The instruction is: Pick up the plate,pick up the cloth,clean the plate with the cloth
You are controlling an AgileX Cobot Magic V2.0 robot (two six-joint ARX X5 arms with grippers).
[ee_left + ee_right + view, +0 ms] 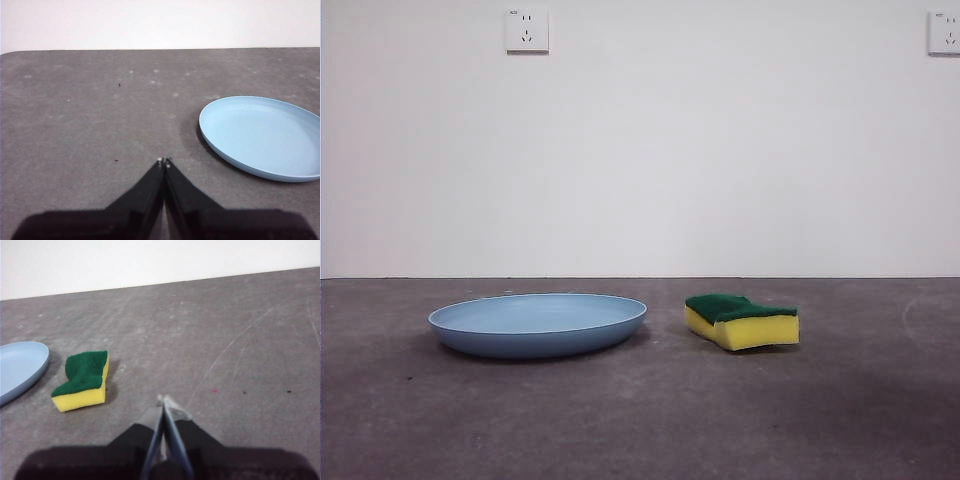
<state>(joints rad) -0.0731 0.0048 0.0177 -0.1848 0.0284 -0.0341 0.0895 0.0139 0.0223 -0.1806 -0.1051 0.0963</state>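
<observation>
Grey, scuffed tabletop (640, 420) runs back to a plain white wall (720, 150) with two sockets (527, 30) high up. From the front, the plate (537, 323) sits flat on the table, pale blue and shallow, and the cloth (742, 320), really a yellow sponge with its dark green layer facing up, lies just beside it, a small gap between them; neither of my arms shows in this view. Through my left wrist, my left gripper (164, 161) hangs over bare table with its two black jaws pressed together, tips meeting, nothing between them; the plate (260, 137) is near but apart from them. Through my right wrist, my right gripper (165, 400) is likewise closed on nothing over bare table, and the cloth (82, 380) rests apart from my tips, green side up, with the plate's rim (22, 367) just beyond it.
</observation>
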